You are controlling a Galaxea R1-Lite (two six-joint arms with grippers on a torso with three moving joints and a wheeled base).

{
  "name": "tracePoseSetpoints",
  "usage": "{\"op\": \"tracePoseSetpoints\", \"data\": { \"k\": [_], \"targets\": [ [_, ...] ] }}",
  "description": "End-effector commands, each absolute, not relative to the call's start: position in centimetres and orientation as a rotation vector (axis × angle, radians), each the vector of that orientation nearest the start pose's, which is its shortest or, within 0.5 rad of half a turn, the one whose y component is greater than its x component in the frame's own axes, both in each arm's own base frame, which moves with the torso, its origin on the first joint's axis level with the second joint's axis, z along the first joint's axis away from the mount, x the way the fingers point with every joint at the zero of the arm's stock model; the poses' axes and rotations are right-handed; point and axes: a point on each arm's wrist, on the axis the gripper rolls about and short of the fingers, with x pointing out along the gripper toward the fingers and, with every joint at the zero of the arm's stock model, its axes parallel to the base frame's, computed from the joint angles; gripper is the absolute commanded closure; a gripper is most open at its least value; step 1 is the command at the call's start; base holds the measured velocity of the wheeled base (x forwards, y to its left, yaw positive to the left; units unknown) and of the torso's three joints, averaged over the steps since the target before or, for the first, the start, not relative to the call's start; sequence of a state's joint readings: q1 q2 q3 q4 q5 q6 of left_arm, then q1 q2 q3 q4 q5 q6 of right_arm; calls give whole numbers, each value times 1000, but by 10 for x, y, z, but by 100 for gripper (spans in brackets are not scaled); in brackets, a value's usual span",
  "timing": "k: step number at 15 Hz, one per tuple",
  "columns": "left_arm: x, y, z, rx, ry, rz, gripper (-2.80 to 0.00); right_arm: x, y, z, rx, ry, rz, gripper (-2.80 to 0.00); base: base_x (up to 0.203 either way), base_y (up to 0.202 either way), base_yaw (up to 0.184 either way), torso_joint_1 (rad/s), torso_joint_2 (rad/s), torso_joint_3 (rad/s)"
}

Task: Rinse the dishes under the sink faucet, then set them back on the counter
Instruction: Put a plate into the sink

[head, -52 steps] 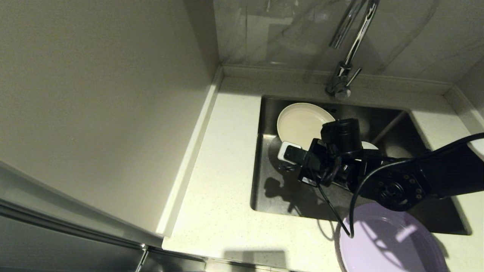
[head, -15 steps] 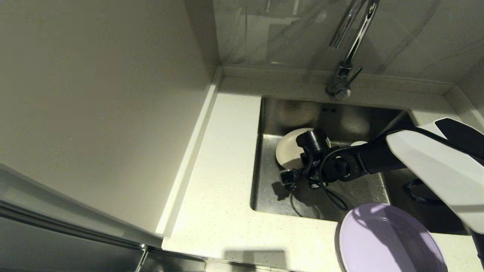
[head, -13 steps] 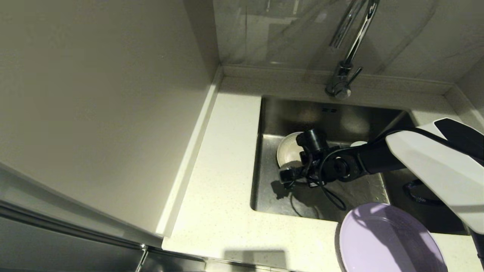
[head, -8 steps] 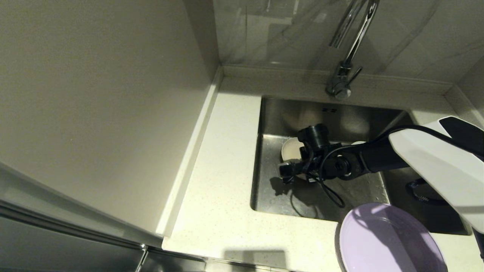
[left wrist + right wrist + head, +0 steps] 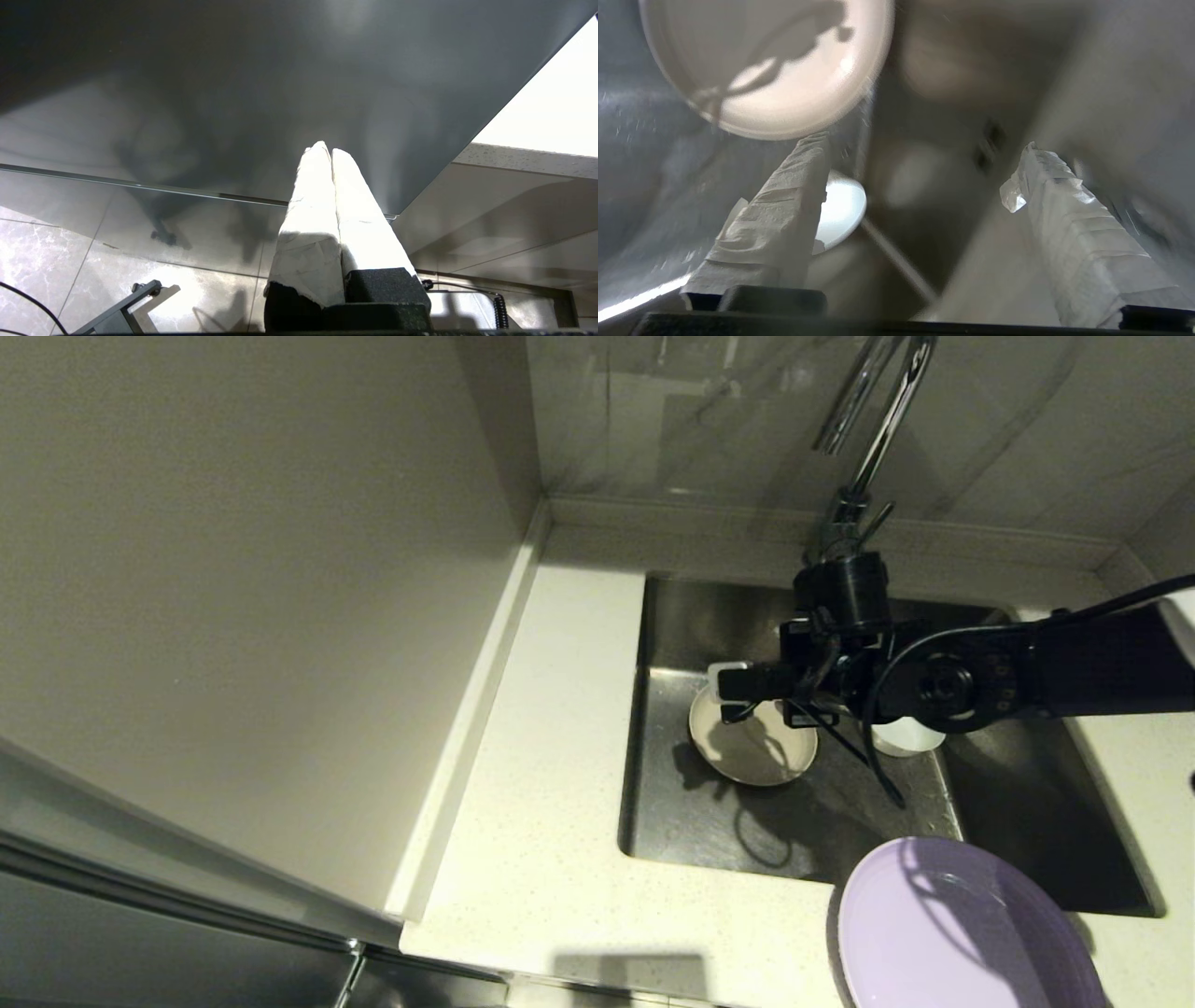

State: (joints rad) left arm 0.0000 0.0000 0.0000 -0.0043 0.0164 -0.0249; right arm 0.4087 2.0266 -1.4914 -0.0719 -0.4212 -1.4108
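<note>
The cream-beige plate (image 5: 752,748) lies flat on the floor of the sink (image 5: 695,817), at its left side. My right gripper (image 5: 735,693) hovers above the plate's far rim, open and empty. In the right wrist view the plate (image 5: 766,60) shows beyond the spread fingers (image 5: 784,210) of the gripper (image 5: 924,144). The white bowl (image 5: 901,737) stands in the sink, half hidden behind my right arm, and shows again as the bowl (image 5: 843,210). The lilac plate (image 5: 962,933) rests on the counter (image 5: 551,784) at the front right. The faucet (image 5: 864,439) rises behind the sink. My left gripper (image 5: 327,149) is parked below the counter, shut and empty.
A tall beige cabinet side (image 5: 233,569) stands along the counter's left. The tiled back wall (image 5: 1027,411) and the raised back edge (image 5: 709,518) close off the far side. The overflow slots (image 5: 987,144) show in the sink wall. The right arm (image 5: 1027,667) spans the sink.
The cream plate, held upright in the sink 3.5 s ago, was lowered and now lies flat. My right gripper has let it go and moved towards the faucet.
</note>
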Motion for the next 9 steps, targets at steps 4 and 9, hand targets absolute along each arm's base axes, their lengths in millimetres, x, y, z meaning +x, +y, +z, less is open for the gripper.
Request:
{"op": "tracePoseSetpoints", "data": {
  "k": [4,9],
  "targets": [
    [-23,0,76,-26,-8,17,0,304,107,262,-1377,373,200,0,0,0,0,0,0,0],
    [-23,0,76,-26,-8,17,0,256,58,280,-1204,421,75,0,0,0,0,0,0,0]
  ]
}}
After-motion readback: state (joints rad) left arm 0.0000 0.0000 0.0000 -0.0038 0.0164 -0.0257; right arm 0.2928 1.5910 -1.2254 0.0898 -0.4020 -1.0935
